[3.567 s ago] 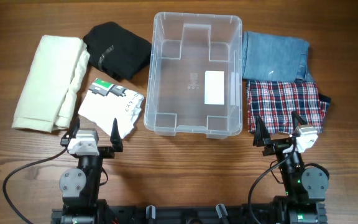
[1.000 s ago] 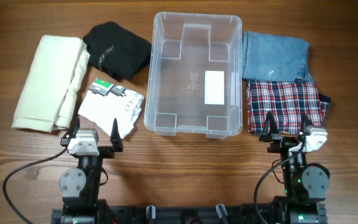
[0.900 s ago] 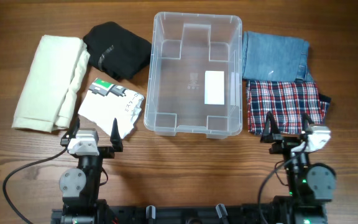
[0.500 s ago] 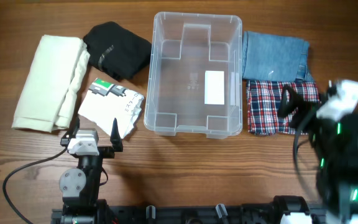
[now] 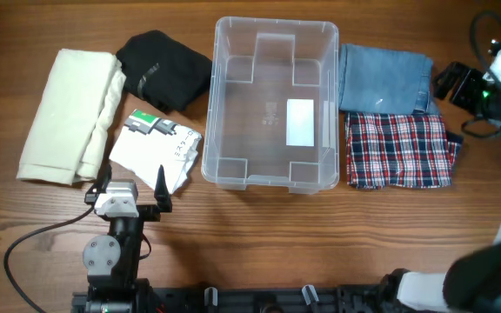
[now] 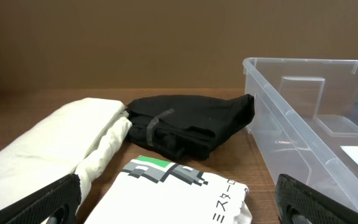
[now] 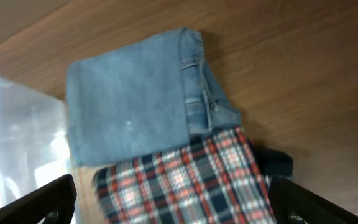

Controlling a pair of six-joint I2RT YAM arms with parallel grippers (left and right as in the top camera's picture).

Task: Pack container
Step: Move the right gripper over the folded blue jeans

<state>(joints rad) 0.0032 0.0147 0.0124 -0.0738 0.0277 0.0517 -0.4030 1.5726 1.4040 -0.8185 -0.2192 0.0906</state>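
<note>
The container (image 5: 275, 24) is a clear bin at the table's middle, with nothing in it but a white label (image 5: 299, 122) on its base. It also shows as a wall (image 6: 303, 118) in the left wrist view and at the left edge (image 7: 8, 143) of the right wrist view. My left gripper (image 5: 133, 178) rests open near the front edge, its fingers either side of a white printed T-shirt (image 6: 179, 193). My right gripper (image 5: 468, 97) hangs open, raised high at the far right. It looks down on folded jeans (image 7: 129, 106) and a plaid shirt (image 7: 185, 186), and holds nothing.
Left of the bin lie a cream folded garment (image 5: 68, 113), a black one (image 5: 163, 68) and the white T-shirt (image 5: 155, 149). Right of it lie the jeans (image 5: 383, 76) and the plaid shirt (image 5: 398, 149), over something dark (image 5: 456, 139).
My right arm has swung back and to the right, high beside the jeans and plaid shirt. The left arm and the garments have not moved.
</note>
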